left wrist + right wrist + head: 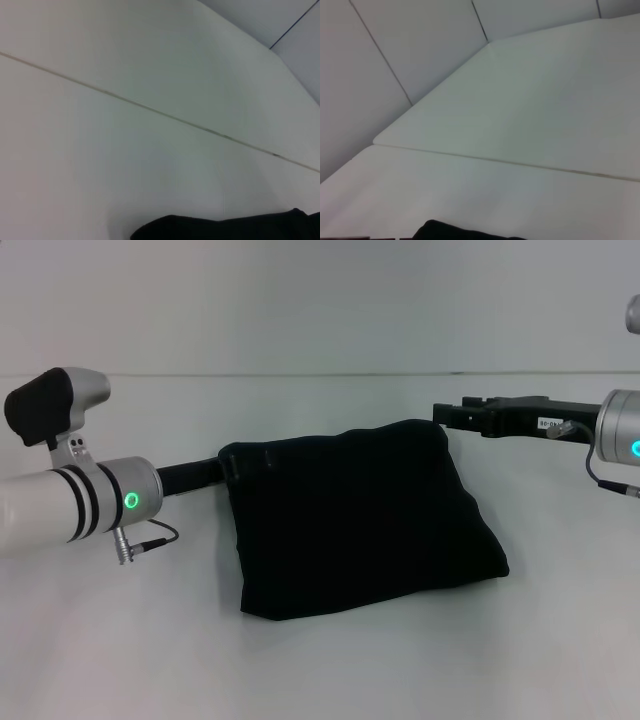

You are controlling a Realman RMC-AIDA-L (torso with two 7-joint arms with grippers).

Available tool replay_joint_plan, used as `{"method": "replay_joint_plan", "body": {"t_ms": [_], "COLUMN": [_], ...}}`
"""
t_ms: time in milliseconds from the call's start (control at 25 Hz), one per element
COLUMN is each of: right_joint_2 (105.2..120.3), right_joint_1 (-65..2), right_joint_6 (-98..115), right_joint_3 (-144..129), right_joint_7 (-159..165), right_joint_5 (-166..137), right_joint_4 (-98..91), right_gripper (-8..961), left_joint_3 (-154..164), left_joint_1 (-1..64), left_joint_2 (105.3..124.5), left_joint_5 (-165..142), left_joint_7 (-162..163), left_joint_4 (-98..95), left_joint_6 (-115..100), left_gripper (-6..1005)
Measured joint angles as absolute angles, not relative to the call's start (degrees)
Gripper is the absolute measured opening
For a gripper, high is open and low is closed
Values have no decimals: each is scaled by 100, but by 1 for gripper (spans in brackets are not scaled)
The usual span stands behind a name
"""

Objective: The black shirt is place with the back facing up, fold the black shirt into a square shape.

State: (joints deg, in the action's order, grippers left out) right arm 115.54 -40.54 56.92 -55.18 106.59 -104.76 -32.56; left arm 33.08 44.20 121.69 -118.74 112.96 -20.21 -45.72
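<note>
Two pincers, left pincer (228, 471) and right pincer (447, 416), meet the top corners of the black shirt (360, 520), limp, light, sagging onto the white worktop (320, 670), best taken by its corners; whether they grip it I cannot tell

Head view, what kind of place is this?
Probably a robot lab or test bench: a bare white table with a seam, plain pale wall panels behind, and two robot arms with a left pincer and right pincer at a folded black shirt.
</note>
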Motion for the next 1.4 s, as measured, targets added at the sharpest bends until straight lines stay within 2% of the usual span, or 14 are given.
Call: {"method": "replay_joint_plan", "body": {"t_ms": [120, 360, 680, 920, 1120, 1200, 1400], "right_joint_2": [11558, 11563, 11593, 11617, 11631, 11635, 11644], "right_joint_1": [-4052, -4052, -4051, -4065, -4058, -4051, -4049], "right_joint_6": [5669, 5631, 5538, 5517, 5491, 5472, 5453], "right_joint_3": [-5527, -5513, -5519, -5534, -5537, -5537, -5534], "right_joint_7": [10607, 10544, 10441, 10435, 10413, 10387, 10300], "right_joint_5": [-10477, -10477, -10477, -10476, -10476, -10476, -10476], "right_joint_4": [-3259, -3261, -3261, -3261, -3260, -3242, -3205], "right_gripper": [430, 640, 639, 636, 637, 637, 637], "left_joint_3": [3314, 3497, 3746, 3750, 3753, 3749, 3755], "left_joint_1": [4480, 4637, 4681, 4736, 4737, 4737, 4751], "left_joint_2": [12176, 12171, 12179, 12167, 12154, 12148, 12132], "left_joint_5": [-11869, -11874, -11873, -11874, -11874, -11874, -11873], "left_joint_7": [11301, 11325, 11300, 11351, 11368, 11369, 11420], "left_joint_4": [-1984, -1916, -1998, -1998, -1992, -1983, -1978], "left_joint_6": [-4558, -4569, -4484, -4414, -4336, -4336, -4388], "left_gripper": [945, 925, 873, 662, 432, 184, 69]}}
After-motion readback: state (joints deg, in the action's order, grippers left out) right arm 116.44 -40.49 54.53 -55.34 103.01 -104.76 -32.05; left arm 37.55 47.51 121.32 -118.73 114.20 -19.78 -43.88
